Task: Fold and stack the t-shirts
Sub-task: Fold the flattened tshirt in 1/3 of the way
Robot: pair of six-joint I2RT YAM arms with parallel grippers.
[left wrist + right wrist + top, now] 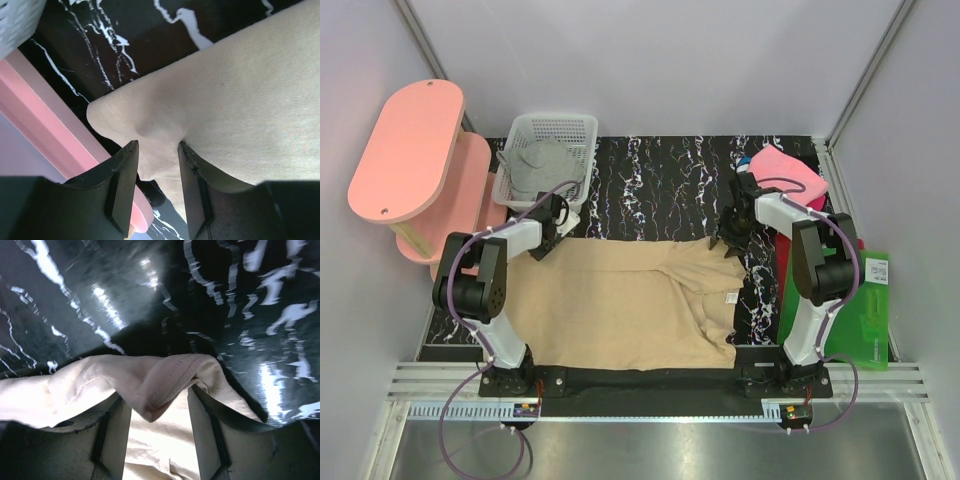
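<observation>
Straddling tan t-shirt point(620, 300), left gripper point(157, 147), right gripper point(159, 400)

Tan t-shirt's label point(729, 297), green sheet's sticker point(876, 271) — unreadable

A black surface point(660, 190) veined with white marbling fills the middle. At its far left corner stands a white mesh basket point(582, 130), just beside a pink two-tier shelf point(405, 150) with rounded ends — along the right edge lies a flat green sheet point(865, 318) bearing a white label point(876, 272).
</observation>
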